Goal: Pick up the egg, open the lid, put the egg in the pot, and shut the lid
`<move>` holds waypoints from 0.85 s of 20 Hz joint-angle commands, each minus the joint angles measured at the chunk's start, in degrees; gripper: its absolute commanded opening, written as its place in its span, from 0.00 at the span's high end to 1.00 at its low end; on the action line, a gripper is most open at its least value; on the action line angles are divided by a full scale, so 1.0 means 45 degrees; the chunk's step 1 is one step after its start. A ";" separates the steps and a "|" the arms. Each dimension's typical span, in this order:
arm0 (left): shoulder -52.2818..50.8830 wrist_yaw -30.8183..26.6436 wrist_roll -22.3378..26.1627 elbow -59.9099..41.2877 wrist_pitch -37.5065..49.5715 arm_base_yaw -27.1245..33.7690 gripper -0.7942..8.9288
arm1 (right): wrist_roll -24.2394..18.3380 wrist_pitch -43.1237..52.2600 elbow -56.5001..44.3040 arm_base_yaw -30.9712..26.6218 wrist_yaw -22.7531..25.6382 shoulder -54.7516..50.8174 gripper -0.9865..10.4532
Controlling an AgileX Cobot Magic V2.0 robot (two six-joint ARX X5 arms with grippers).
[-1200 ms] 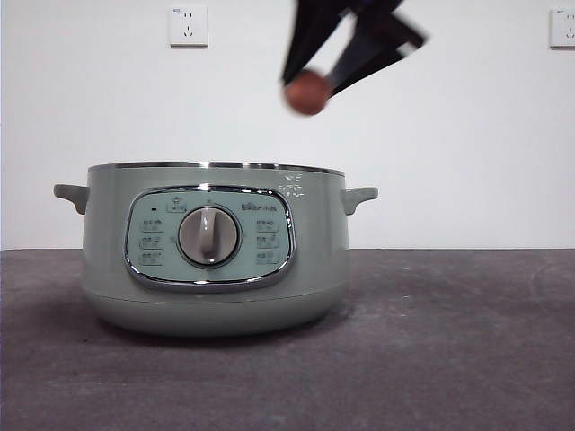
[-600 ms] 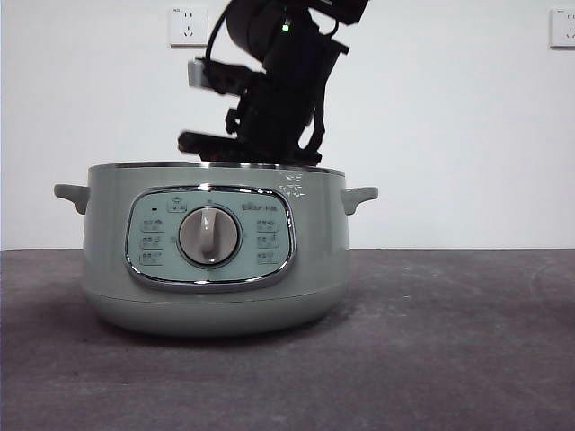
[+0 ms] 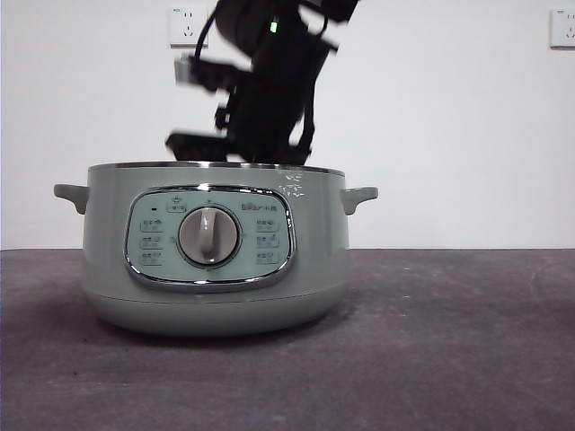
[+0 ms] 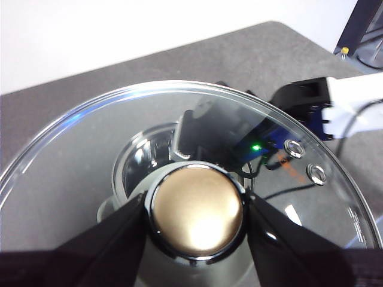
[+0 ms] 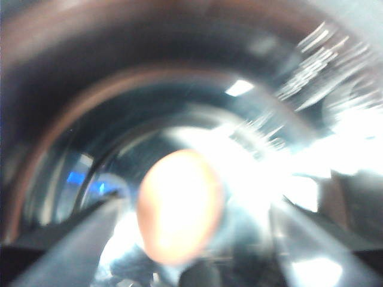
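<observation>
The sage-green pot (image 3: 216,260) stands on the table with its top uncovered. My right arm (image 3: 260,90) reaches down into it from above, and the rim hides its jaws in the front view. In the blurred right wrist view, my right gripper (image 5: 194,203) is deep inside the shiny pot (image 5: 287,107). The brown-orange egg (image 5: 179,203) sits between its spread jaws, with a gap on one side. My left gripper (image 4: 197,215) is shut on the knob (image 4: 197,206) of the glass lid (image 4: 90,149) and holds it above the pot, which shows through the glass (image 4: 140,158).
Wall sockets (image 3: 189,25) sit high on the white wall behind. The dark grey table (image 3: 449,341) stretches to the right of the pot. The right arm also shows through the lid glass (image 4: 239,131).
My right arm came down from the upper right with the egg and went into the pot. The egg has dropped out of the front view behind the rim.
</observation>
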 commanded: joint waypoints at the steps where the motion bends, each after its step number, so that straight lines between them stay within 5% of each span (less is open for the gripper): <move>1: 0.0131 0.0053 0.0010 0.0136 0.0855 0.0005 0.93 | 0.0185 -0.0369 -0.0049 -0.0053 0.0772 -0.1282 0.49; 6: 0.1559 0.0083 0.0549 0.0136 0.1511 0.0005 0.93 | 0.1132 -0.3099 -0.0049 -0.0874 0.4590 -0.5765 0.50; 17: 0.5950 0.0471 0.1171 0.0136 0.3002 0.0000 0.93 | 0.1593 -0.3492 -0.0049 -0.2021 0.4566 -1.1953 0.50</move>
